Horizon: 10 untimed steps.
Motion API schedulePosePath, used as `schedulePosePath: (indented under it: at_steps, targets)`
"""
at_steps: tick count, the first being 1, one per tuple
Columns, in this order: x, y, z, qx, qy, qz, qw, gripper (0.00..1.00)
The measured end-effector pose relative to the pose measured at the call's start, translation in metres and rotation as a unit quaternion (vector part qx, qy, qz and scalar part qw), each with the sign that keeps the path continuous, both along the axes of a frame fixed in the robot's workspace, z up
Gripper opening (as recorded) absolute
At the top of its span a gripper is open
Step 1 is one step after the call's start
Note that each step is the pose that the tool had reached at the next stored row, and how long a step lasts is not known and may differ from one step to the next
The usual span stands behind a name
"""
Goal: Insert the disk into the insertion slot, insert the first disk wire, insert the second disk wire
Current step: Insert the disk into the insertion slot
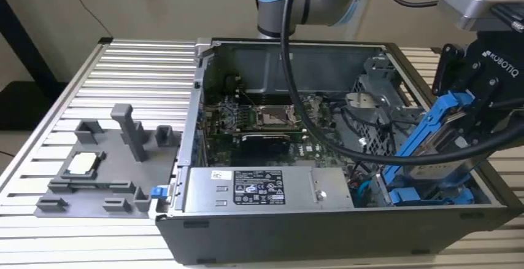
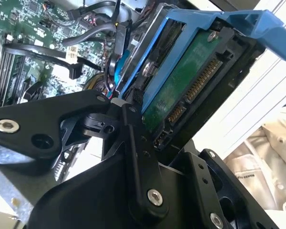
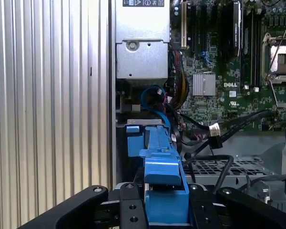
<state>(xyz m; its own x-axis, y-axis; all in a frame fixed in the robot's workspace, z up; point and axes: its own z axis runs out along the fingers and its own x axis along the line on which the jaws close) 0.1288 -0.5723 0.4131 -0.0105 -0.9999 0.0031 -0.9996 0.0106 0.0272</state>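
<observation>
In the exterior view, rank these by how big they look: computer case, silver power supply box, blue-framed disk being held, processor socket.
1. computer case
2. power supply box
3. disk, tilted, so ranking against the box is unsure
4. processor socket

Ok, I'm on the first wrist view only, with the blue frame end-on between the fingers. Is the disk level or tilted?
Observer: Steeply tilted. In the exterior view the disk slopes from the gripper down into the computer case.
Operator: Which way do its connectors face?
Observer: In the second wrist view the green circuit board and its connector pins face that camera.
Operator: Is it in yet?
Observer: No. In the exterior view it hangs above a second blue-framed drive low in the case.
</observation>
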Motion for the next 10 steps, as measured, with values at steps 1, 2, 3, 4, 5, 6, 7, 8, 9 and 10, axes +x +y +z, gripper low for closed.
schedulePosePath:
  at_steps: [1, 2, 3, 4, 5, 6, 7, 8, 9, 10]
  targets:
    - [0.0000, 0.0000, -0.0011, 0.0000, 0.0000, 0.000, 1.0000, 0.33]
    - [0.0000, 0.0000, -0.0020, 0.0000, 0.0000, 0.000, 1.0000, 0.33]
    - [0.0000, 0.0000, -0.0031, 0.0000, 0.0000, 0.000, 1.0000, 0.33]
    - [0.0000, 0.0000, -0.0043, 0.0001, 0.0000, 0.000, 1.0000, 0.33]
    - [0.0000, 0.0000, -0.0056, 0.0000, -0.0001, 0.001, 1.0000, 0.33]
    - [0.0000, 0.0000, -0.0072, 0.0000, -0.0001, 0.001, 1.0000, 0.33]
    - [0.0000, 0.0000, -0.0090, 0.0001, 0.0000, 0.001, 1.0000, 0.33]
    - [0.0000, 0.0000, -0.0108, 0.0000, 0.0000, 0.001, 1.0000, 0.33]
    - [0.0000, 0.0000, -0.0126, 0.0000, 0.0000, 0.001, 1.0000, 0.33]
    - [0.0000, 0.0000, -0.0144, 0.0000, 0.0000, 0.001, 1.0000, 0.33]
